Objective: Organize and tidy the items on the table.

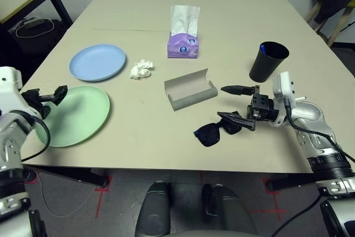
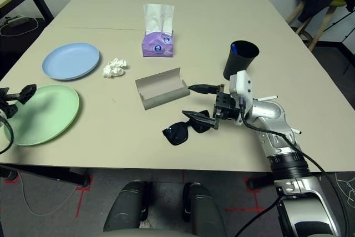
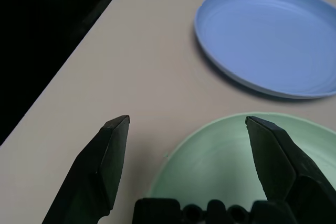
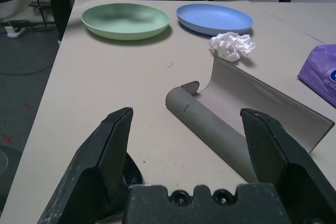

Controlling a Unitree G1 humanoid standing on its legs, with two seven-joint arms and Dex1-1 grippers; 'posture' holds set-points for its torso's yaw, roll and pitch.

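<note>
- Sunglasses (image 1: 215, 130) lie loose near the front edge of the table (image 1: 244, 15), just left of the right gripper (image 1: 237, 104), whose fingers are spread, one above the frame, holding nothing.
- Case (image 1: 191, 90) lies open and empty just beyond the sunglasses; by my reading the glasses are not yet put away.
- Tissue (image 1: 141, 69) sits crumpled between the case and the blue plate (image 1: 97, 61), uncollected.
- Green plate (image 1: 75, 116) lies beside the blue plate, not stacked; the left gripper (image 1: 51, 101) hovers over its left rim, fingers spread and empty.
- Cup (image 1: 268, 61) stands at the right with something blue inside, probably pens.
- Tissue box (image 1: 183, 44) stands upright farther back.
- Most of the tidying looks still to be done.
</note>
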